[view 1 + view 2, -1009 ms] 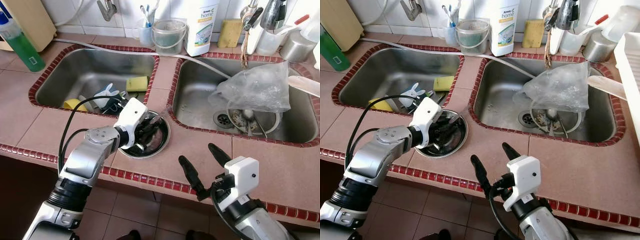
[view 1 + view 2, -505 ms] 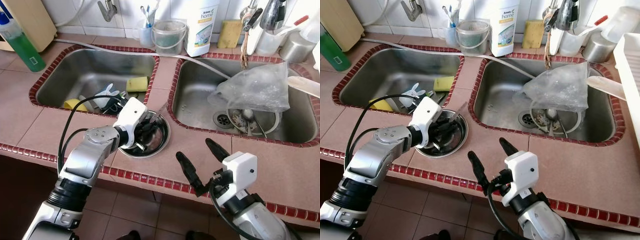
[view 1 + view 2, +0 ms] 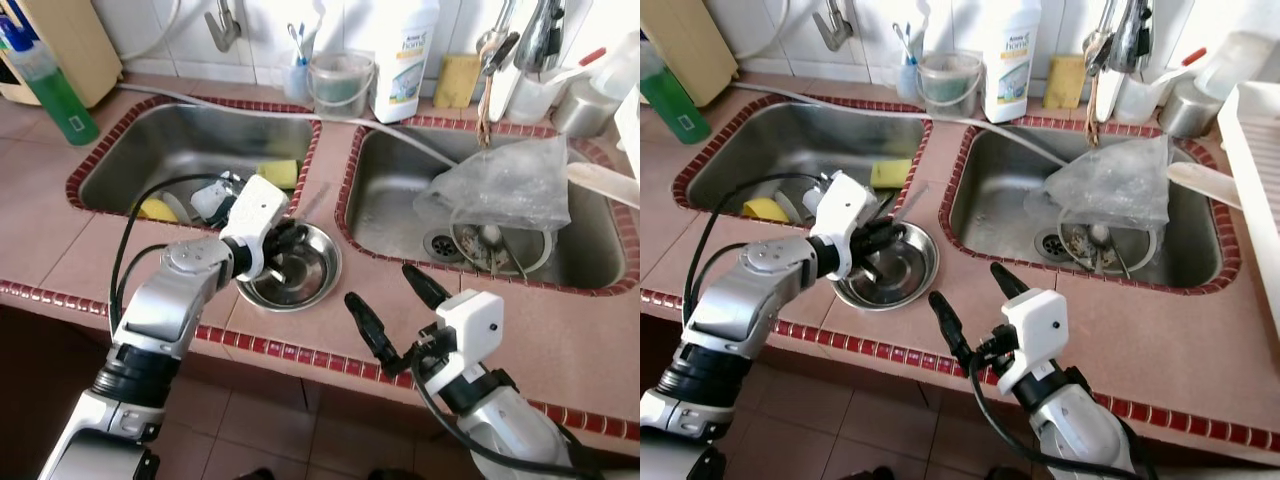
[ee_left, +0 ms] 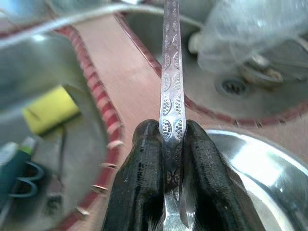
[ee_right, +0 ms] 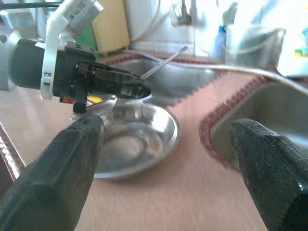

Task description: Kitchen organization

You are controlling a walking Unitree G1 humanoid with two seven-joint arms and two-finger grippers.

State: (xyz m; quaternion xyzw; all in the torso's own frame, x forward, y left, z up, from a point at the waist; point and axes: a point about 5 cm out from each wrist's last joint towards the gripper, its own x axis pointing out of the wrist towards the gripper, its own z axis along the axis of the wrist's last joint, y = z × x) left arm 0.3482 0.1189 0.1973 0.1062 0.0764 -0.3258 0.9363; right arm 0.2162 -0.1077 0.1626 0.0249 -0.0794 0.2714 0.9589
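Left gripper point(image 3: 283, 240), yours to watch, pinches a patterned metal utensil handle point(image 4: 172, 72) over the steel bowl point(image 3: 300, 275), its long axis pointing toward the sinks' divider; right gripper point(image 3: 390, 310) waits wide open, near.

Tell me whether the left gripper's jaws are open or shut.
Shut. The left gripper clamps a patterned metal utensil handle above the steel bowl.
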